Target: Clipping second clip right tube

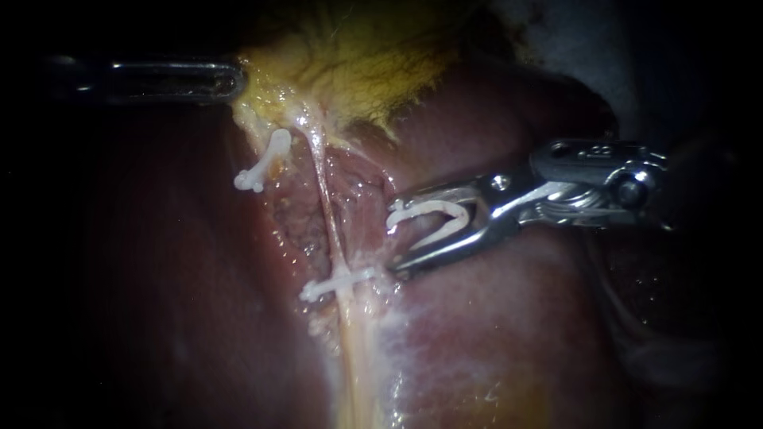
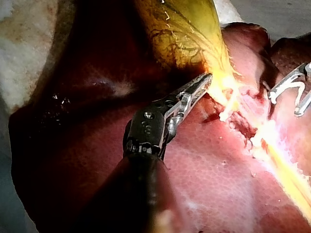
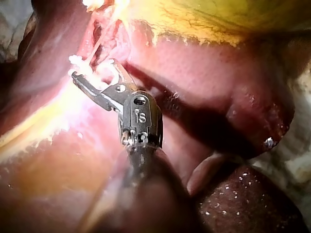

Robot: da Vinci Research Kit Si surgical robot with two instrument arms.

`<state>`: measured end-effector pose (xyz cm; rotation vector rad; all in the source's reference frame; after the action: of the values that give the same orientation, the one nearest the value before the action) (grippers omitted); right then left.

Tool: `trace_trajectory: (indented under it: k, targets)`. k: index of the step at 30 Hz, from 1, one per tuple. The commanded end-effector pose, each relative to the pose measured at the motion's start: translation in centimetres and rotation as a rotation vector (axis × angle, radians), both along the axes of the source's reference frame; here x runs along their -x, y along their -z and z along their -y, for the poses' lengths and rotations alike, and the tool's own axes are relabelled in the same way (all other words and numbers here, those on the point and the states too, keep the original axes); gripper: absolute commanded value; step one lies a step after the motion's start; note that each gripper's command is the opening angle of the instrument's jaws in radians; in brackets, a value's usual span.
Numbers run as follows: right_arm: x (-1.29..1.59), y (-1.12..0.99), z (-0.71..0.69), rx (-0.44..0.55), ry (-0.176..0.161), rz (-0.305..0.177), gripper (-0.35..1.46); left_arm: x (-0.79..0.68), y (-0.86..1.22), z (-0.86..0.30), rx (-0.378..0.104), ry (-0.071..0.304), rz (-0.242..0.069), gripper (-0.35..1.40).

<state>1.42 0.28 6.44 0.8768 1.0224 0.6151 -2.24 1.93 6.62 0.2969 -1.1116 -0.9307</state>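
A thin pale right tube (image 1: 324, 202) runs down the dissected bed, with a shut white clip (image 1: 338, 282) across its lower part. Another white clip (image 1: 262, 163) sits on the strand to its left. My right instrument (image 1: 395, 237) holds an open white clip (image 1: 433, 222) between wide-standing jaws, just right of the tube and apart from it, above the lower clip. It also shows in its wrist view (image 3: 92, 70). My left instrument (image 1: 230, 79) is shut on yellowish gallbladder (image 1: 358, 56) tissue at the neck, seen closer in the left wrist view (image 2: 204, 83).
Dark red liver (image 1: 517, 334) surrounds the bed on both sides. Raw, glistening tissue (image 1: 302, 222) lies between the two strands. White cloth (image 3: 296, 165) shows beyond the liver's edge in the right wrist view.
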Motion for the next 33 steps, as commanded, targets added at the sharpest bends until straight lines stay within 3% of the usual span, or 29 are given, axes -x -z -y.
trace_trajectory:
  k: [1, 13, 25, 33]
  targets:
    - [-0.03, -0.06, 0.01, -0.005, 0.001, 0.002, 0.55, 0.00, 0.00, 0.00, 0.000, 0.000, 0.000, -0.35]
    - [-0.28, -0.51, 0.13, -0.090, -0.030, 0.010, 0.56, 0.01, 0.00, 0.01, 0.001, 0.001, -0.001, -0.35]
    - [-0.59, -0.69, 0.24, -0.221, -0.025, -0.106, 0.56, 0.03, 0.00, 0.01, 0.001, 0.002, -0.002, -0.35]
    - [-0.73, -0.69, 0.28, -0.308, -0.034, -0.251, 0.55, 0.03, -0.01, 0.01, 0.001, 0.002, -0.002, -0.35]
